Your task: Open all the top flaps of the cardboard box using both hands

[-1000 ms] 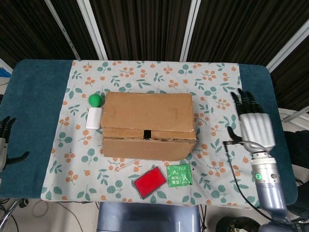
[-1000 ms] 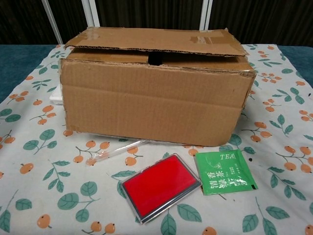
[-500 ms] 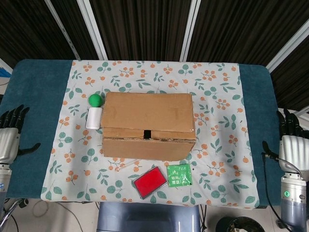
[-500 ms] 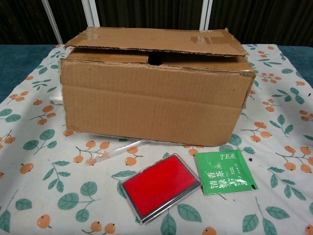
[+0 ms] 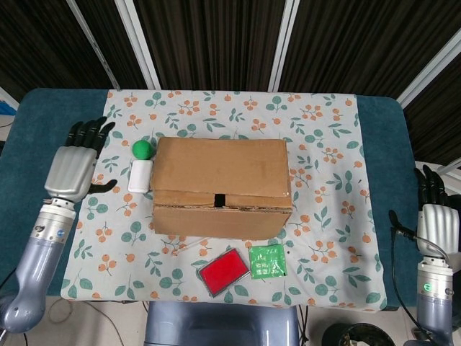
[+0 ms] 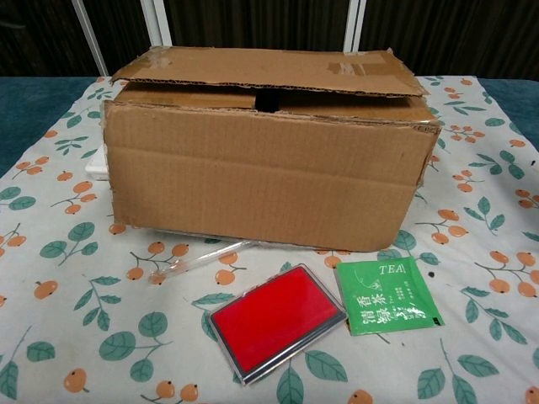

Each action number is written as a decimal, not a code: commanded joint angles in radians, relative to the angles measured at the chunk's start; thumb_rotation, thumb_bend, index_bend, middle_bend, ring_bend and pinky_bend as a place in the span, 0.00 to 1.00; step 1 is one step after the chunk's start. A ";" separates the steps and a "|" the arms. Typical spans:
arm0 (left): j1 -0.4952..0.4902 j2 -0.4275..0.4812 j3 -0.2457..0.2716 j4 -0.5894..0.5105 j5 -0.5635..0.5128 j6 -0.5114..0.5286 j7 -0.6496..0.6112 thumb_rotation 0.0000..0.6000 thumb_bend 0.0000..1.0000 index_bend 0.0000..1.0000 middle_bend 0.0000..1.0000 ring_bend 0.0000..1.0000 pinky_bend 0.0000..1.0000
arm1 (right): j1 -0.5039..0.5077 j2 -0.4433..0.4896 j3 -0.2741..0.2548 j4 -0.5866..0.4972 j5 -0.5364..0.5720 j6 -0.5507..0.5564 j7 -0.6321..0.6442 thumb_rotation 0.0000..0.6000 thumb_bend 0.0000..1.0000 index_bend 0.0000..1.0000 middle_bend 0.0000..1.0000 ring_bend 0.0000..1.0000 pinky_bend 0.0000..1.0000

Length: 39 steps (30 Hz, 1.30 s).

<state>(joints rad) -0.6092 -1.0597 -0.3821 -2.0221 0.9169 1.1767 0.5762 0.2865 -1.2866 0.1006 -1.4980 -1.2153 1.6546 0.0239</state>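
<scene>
Head view: cardboard box [image 5: 222, 186] is sitting mid-tabletop on the floral cloth [image 5: 324, 144], flaps lying shut, long seam running L-R w/ a small dark notch at the front edge. Left hand [image 5: 74, 166] is hovering over the cloth's left border, well apart from the box, fingers spread & pointing away from the robot, thumb sticking out toward the box, holding nothing. Right hand [image 5: 437, 218] is hanging off the tabletop's right edge, also well apart from the box, fingers apart & empty. Betw. left hand and box: green ball [image 5: 142, 149] and white block [image 5: 140, 176], block lying just beside the box's left wall, ball touching or nearly touching the block's far end. Right of the box the cloth is showing only its print out to the teal tabletop [image 5: 54, 115] strip. In front of the box: red case [image 5: 224, 271] & green tea packet [image 5: 266, 261], side by side near the front edge.

Chest view: neither hand is showing. Box [image 6: 265, 168] is filling the upper frame; plain brown corrugated board, edges ragged, far top flap overlapping the near one & lifting slightly at its front lip, clear tape patch on top right. Thin clear plastic stick [image 6: 200, 259] is lying at an angle by the box's base. Red case [image 6: 277, 321] is flat, rectangular, glossy, w/ clear rim; tea packet [image 6: 387, 296] is printed "TEA", lying flat just beside it.
</scene>
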 commanded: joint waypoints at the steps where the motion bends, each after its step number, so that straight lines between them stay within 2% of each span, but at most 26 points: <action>1: -0.049 -0.030 -0.010 -0.009 -0.052 -0.020 0.042 1.00 0.13 0.00 0.00 0.00 0.00 | -0.007 -0.001 0.010 0.004 0.001 -0.010 0.010 1.00 0.33 0.00 0.00 0.00 0.23; 6: -0.131 -0.088 0.013 -0.013 -0.111 -0.033 0.114 1.00 0.13 0.00 0.00 0.00 0.00 | -0.023 -0.001 0.039 0.004 0.003 -0.033 0.033 1.00 0.34 0.00 0.00 0.00 0.23; 14: -0.191 -0.146 0.063 -0.007 -0.147 -0.011 0.168 1.00 0.13 0.00 0.00 0.00 0.00 | -0.042 -0.001 0.071 -0.008 -0.006 -0.058 0.041 1.00 0.34 0.00 0.00 0.00 0.23; 26: -0.243 -0.201 0.082 0.057 -0.165 0.004 0.155 1.00 0.17 0.00 0.00 0.00 0.00 | -0.064 0.001 0.110 -0.023 -0.016 -0.083 0.048 1.00 0.35 0.00 0.00 0.00 0.23; 39: -0.268 -0.218 0.113 0.059 -0.151 0.016 0.147 1.00 0.17 0.00 0.00 0.00 0.00 | -0.080 0.000 0.138 -0.027 -0.029 -0.099 0.050 1.00 0.35 0.00 0.00 0.00 0.23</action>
<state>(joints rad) -0.8766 -1.2772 -0.2698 -1.9648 0.7654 1.1920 0.7226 0.2065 -1.2868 0.2387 -1.5253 -1.2441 1.5559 0.0740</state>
